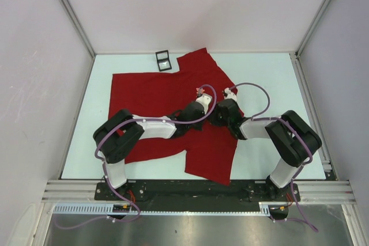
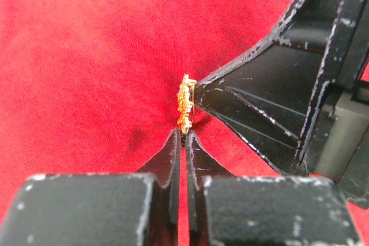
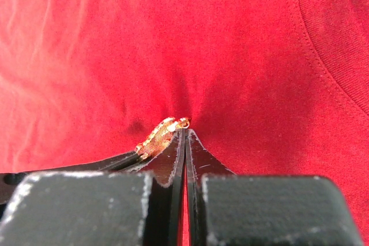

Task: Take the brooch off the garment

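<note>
The red T-shirt [image 1: 150, 96] lies spread flat on the pale table. A small gold brooch [image 2: 184, 103] stands edge-on in the cloth, which puckers around it. My left gripper [image 2: 183, 134] is shut on the brooch's lower edge. My right gripper [image 3: 185, 132] is shut on the small ring at one end of the brooch [image 3: 157, 137]. Its black fingers [image 2: 259, 99] reach the brooch from the right in the left wrist view. In the top view both grippers, left [image 1: 204, 116] and right [image 1: 213, 116], meet tip to tip mid-shirt and hide the brooch.
A small black-framed square object [image 1: 163, 60] lies on the table [image 1: 271, 79] at the shirt's far edge. Walls and metal rails enclose the table on all sides. The shirt's collar seam [image 3: 323, 56] curves to the right of the brooch.
</note>
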`<state>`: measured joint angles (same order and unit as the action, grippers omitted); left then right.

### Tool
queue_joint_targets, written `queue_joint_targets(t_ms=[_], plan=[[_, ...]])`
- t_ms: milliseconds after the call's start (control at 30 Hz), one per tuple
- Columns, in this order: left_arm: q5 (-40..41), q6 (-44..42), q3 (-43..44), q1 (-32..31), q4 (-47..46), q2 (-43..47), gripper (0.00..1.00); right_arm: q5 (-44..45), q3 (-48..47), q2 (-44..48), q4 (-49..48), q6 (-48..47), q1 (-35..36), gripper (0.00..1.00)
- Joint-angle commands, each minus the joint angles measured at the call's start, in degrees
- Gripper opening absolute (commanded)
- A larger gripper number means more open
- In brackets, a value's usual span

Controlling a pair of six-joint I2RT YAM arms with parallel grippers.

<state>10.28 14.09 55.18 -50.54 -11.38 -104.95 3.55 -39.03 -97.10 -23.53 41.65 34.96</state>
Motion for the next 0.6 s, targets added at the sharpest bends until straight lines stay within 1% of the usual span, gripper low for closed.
queue_joint_targets(t_ms=[0,467,500,567], plan=[[-2.5,0.4,-0.2,-0.1,-1.9,2.6,0.01,0.8,-2.5,-0.1,-1.5,-1.7,1.3,0.0],[-5.4,-0.3,0.0,-0.1,-2.1,2.3,0.0,-2.8,-2.6,-1.7,-7.2,-5.3,2.1,0.0],[-6.0,-0.3,-0.1,-0.2,-2.1,2.2,0.0,-4.4,-2.6,-1.9,-7.8,-5.4,2.1,0.0],[-6.4,-0.3,0.1,0.0,-2.0,2.0,0.0,-4.8,-2.7,-1.7,-8.1,-6.6,2.1,0.0]])
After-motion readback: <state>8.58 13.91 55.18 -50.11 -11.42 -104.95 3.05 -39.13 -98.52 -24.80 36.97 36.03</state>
